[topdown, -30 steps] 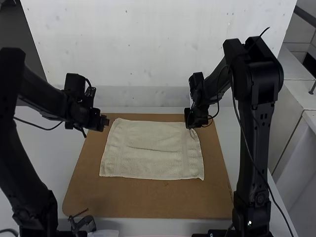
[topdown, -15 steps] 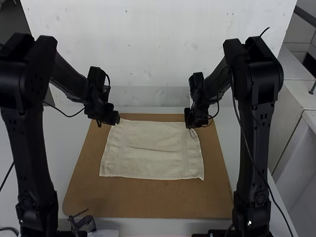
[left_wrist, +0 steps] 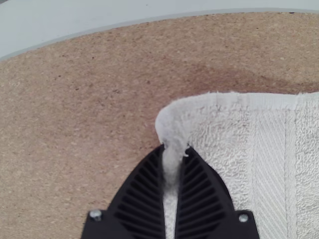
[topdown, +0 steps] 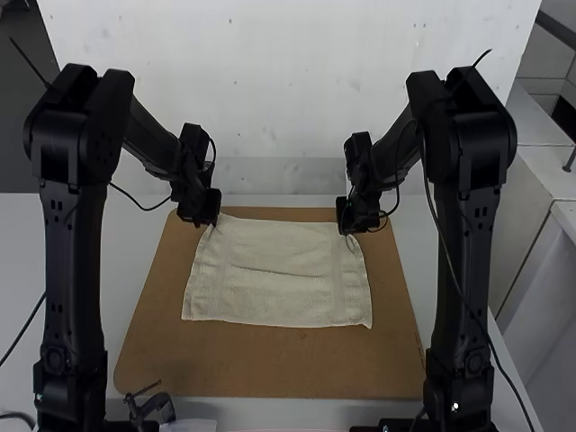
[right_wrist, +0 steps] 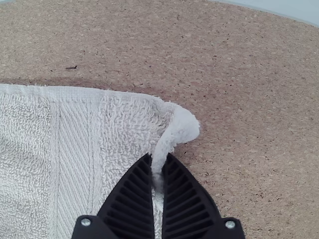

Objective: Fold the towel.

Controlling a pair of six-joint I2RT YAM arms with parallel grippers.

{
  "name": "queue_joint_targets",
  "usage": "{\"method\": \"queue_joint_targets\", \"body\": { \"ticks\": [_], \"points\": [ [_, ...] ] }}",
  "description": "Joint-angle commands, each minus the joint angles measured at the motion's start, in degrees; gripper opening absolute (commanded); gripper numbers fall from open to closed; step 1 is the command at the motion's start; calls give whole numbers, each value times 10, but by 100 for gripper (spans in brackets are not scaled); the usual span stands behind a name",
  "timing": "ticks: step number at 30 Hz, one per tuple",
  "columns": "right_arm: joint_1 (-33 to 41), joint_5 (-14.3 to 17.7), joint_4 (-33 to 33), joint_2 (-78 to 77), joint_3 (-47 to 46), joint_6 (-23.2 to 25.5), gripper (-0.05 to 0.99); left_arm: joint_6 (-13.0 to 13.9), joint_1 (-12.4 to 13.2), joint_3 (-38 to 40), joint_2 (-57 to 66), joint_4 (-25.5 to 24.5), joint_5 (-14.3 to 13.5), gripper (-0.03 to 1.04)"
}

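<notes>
The cream towel (topdown: 283,274) lies spread out, a slight crease across its middle. My left gripper (topdown: 212,222) is at its far left corner, and my right gripper (topdown: 346,229) is at the far right corner. In the left wrist view, the black fingers of my left gripper (left_wrist: 173,152) pinch a ridge of the towel (left_wrist: 269,149) at the corner. Likewise in the right wrist view, my right gripper (right_wrist: 158,159) is shut on a narrow fold of the towel's corner (right_wrist: 182,124).
Under the towel is a brown board (topdown: 270,364) with rounded corners, resting on a white table (topdown: 27,261). A small dark clamp-like object (topdown: 151,407) stands near the board's near left edge. Thin cables hang from both arms.
The left arm has swung right, bringing its gripper onto the towel's far left corner, which it now grips. The right arm has kept still at its corner.
</notes>
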Motion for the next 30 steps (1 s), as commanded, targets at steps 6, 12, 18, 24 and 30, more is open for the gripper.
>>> {"method": "queue_joint_targets", "body": {
  "ticks": [6,12,18,24,30],
  "points": [
    [-20,58,17,12,-29,0,2,-26,-9,-7,-4,-30,12,1],
    [-18,58,45,-25,-31,7,2,-42,-19,-13,-67,-52,12,1],
    [-15,57,101,-74,-58,7,2,-49,-23,-34,-136,-53,12,1],
    [-16,55,158,-121,-85,9,2,-54,-26,-51,-204,-59,12,1],
    [-11,53,205,-161,-118,13,2,-51,-27,-70,-257,-59,11,1]
  ]
}}
